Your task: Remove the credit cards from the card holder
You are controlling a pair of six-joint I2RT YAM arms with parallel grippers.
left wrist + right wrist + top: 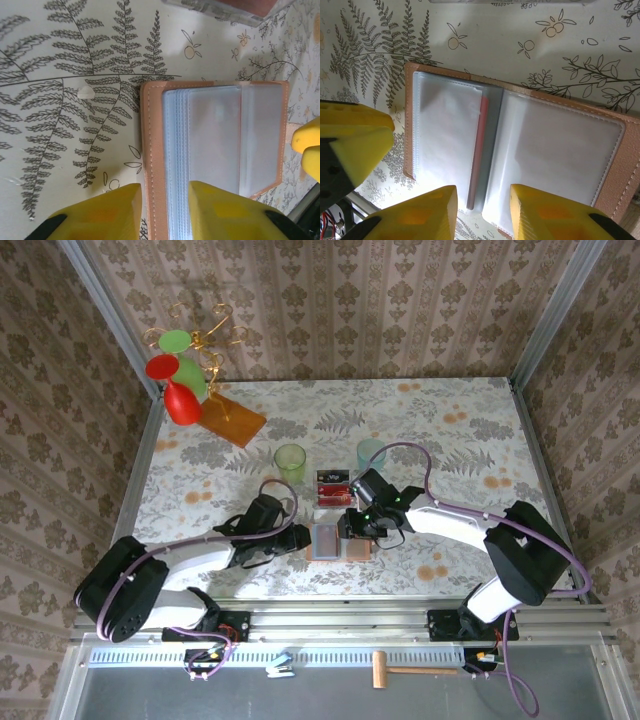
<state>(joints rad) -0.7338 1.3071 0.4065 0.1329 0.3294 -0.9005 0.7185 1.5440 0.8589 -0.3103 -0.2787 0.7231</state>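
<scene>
Currently the card holder (555,150) lies open and flat on the worktop (450,420), between the two arms. Left gripper (165,212): jaws partly apart, straddling the holder's stitched leather edge, nothing clamped. Right gripper (482,210): jaws likewise apart, over the centre fold, where the long edge of a red card (481,145) shows inside a clear sleeve. Two small red-and-dark items (333,483), probably cards already out, lie just beyond the holder. Risks: a pinch at the fold could catch sleeve plastic together with the card, so the whole holder lifts or drags. The holder looks light, and a weak hold on its edge would let it slide. Both grippers work very near each other, so the yellow fingers could collide. Unclear: the frosted, stacked sleeves hide whether more cards remain. Cannot tell whether any finger touches the holder or hangs above it. Its near edge is covered by the fingers in both wrist views.
</scene>
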